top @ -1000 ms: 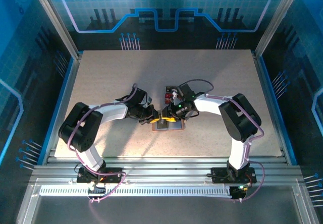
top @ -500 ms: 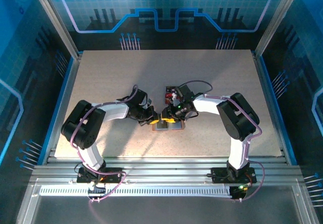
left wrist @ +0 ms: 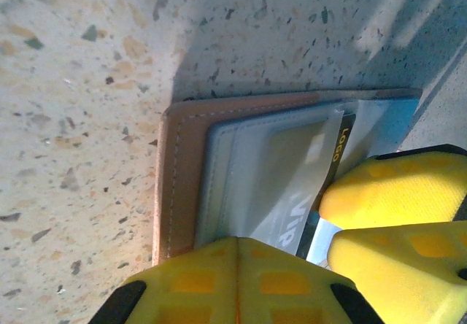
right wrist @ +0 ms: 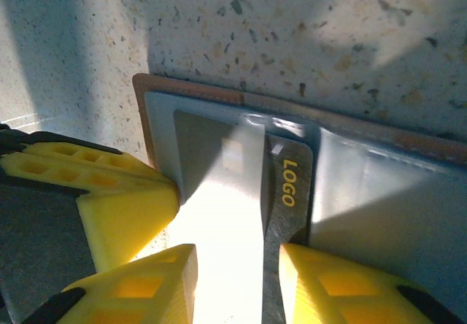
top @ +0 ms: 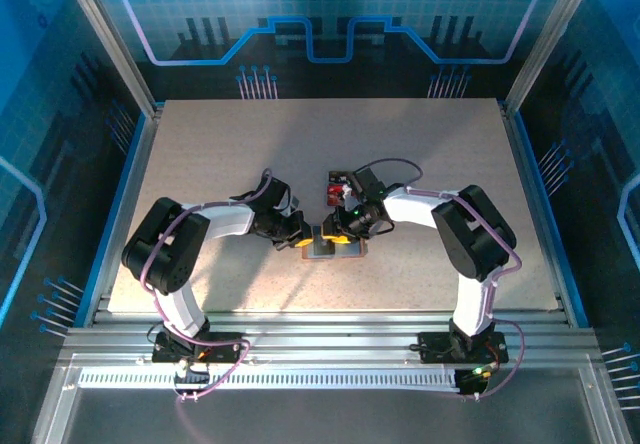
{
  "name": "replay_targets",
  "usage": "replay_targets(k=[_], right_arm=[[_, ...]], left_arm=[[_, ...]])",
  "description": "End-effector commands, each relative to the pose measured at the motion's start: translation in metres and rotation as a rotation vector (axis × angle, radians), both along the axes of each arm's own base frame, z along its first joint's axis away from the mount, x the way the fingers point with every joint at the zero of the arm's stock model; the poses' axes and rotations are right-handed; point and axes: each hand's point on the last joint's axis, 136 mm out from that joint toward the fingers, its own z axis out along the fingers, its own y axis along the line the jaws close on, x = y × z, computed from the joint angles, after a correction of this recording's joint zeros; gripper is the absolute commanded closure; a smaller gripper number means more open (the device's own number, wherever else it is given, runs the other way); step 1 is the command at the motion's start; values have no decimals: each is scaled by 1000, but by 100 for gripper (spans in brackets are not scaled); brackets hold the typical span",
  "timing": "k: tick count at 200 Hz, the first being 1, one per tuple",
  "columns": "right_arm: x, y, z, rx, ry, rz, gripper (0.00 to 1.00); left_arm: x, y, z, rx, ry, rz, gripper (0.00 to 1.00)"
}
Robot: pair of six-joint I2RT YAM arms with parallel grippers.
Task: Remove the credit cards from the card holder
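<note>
Left gripper (left wrist: 237,269): yellow fingers pressed flat together, no gap, nothing seen between them. Tips sit over the near-left edge of the open card holder (left wrist: 177,193), on the grey pocket just inside the tan rim

Right gripper (right wrist: 237,284): fingers part-way apart, straddling the end of a credit card (right wrist: 289,185). The card is dark, with gold "LOGO" along one edge and pale "VIP" lettering seen from the left wrist. It lies half out of a grey pocket, its free end running into the gap between the right fingers. Glare washes out the gap, so cannot tell whether the pads clamp the card or only bracket it

The two grippers are tip to tip over the holder, left one from the left, right one from the right, nearly touching

Holder lies open and flat on the speckled table (top: 200,164), about mid-width, toward the near half

Red cards (top: 336,184) lie loose on the table just beyond the holder's far side, by the right wrist; count not readable
</note>
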Motion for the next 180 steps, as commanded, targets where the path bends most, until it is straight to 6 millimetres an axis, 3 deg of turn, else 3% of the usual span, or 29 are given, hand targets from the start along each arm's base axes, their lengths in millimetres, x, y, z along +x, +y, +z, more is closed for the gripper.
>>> replay_targets(k=[1,44,78,126,180], right_arm=[[-6,-5,4,-44,-10,15,64],[-1,-2,17,-11,-48,15,64],[1,-1,26,16,-70,8,64],[0,-12,20,-1,-53,-10,64],[-2,-15,12,-7,-30,-8,64]], left_arm=[[-9,6,-13,15,40,-11,93],[-6,4,-8,6,34,-11,93],[0,-1,11,-18,0,-23,93],[-1,-5,27,-23,-15,-60,95],[-8,-12,22,-11,11,-84,100]])
